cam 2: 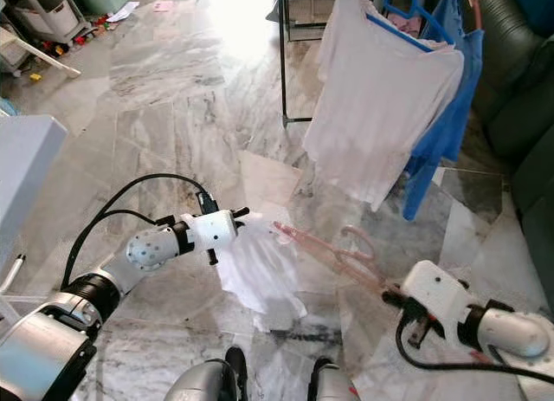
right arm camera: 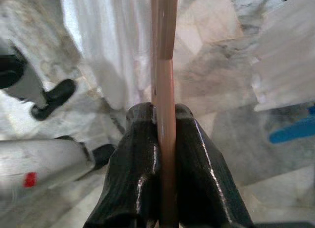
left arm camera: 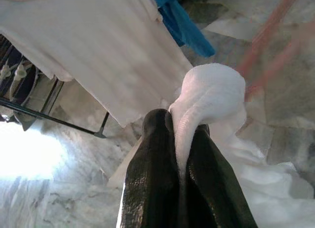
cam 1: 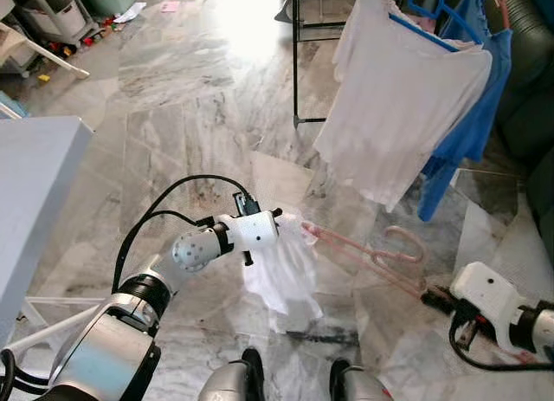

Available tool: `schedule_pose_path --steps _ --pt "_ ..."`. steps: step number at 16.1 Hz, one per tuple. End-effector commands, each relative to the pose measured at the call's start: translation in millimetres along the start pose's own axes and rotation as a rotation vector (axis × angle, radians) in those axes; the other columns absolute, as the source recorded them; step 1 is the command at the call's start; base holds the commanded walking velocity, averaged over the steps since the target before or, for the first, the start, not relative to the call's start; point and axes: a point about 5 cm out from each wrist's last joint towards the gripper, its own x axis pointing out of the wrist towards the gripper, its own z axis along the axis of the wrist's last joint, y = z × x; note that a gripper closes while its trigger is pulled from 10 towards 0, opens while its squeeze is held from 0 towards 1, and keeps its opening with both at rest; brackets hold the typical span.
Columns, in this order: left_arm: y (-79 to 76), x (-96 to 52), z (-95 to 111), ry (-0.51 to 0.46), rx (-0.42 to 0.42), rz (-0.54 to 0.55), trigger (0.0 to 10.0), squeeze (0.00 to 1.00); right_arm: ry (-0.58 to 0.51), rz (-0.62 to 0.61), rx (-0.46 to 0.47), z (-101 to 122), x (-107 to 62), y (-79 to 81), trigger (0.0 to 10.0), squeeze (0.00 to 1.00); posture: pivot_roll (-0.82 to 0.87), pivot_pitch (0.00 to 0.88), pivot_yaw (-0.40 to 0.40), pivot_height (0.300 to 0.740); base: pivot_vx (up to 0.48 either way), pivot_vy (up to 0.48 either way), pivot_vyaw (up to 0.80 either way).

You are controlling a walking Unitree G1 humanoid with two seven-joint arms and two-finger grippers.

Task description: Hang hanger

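While the left gripper pinches a fold of the white garment between its clenched fingers, the right gripper grasps the pink hanger partway along its bar, fingers closed tight on the rod. That hanger lies nearly level over the marble floor, running from the right gripper at about 4 o'clock in the head view up toward the garment at centre, its hook curling at roughly 3 o'clock. One shoulder end seems tucked into the cloth, though how far in cannot be told.

Up at 1 o'clock stands the drying rack, already carrying a white shirt on a blue hanger and a blue garment beside it.

Judging by this, the step in hand is threading the hanger into the garment before carrying it to the rack. To do it well, the left gripper should hold the neck opening taut and steady while the right slides the bar through along its own length, not sideways, so the cloth does not bunch. Keep the hook free and outside the fabric. The thin grip on the fold could slip if tugged sharply, so move slowly.
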Motion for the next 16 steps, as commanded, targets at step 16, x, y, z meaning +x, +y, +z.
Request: schedule_pose_path --steps 16 --pt "0.3 1.8 17 -0.153 0.028 -0.006 10.0 0.00 -0.029 0.184 0.035 8 -0.2 18.0 10.0 0.00 -0.13 0.246 0.120 0.740 0.000 0.000 0.00"
